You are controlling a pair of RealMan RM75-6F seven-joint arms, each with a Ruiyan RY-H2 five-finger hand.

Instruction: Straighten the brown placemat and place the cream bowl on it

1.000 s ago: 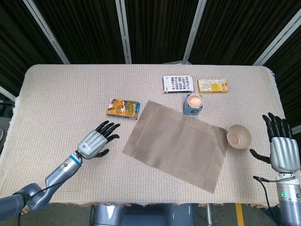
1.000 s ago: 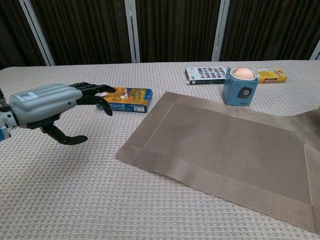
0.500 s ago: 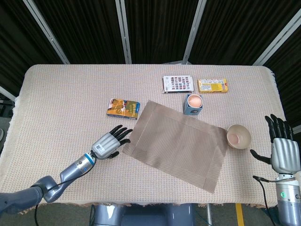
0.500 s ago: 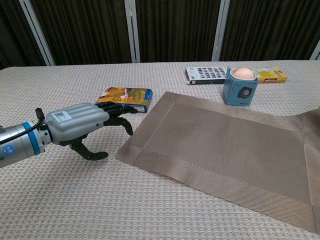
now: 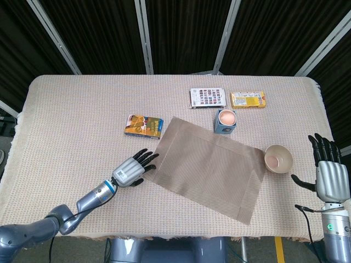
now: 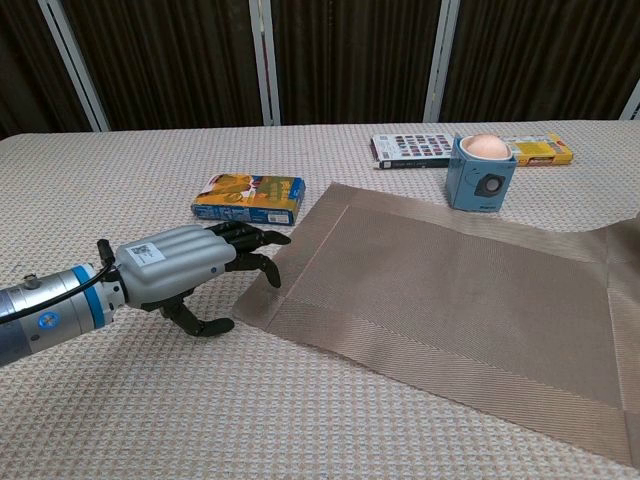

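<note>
Reaching further right than a second ago, the left hand (image 6: 185,268) is arriving fingers spread and empty, seemingly touching the skewed brown placemat's (image 5: 205,167) near corner to turn it, while the cream bowl (image 5: 278,159) is waiting just beside its far edge.

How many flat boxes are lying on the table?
3. The blue-orange box lies just beyond the placemat's left corner. The box with a picture grid and the yellow box lie side by side near the far edge.
</note>
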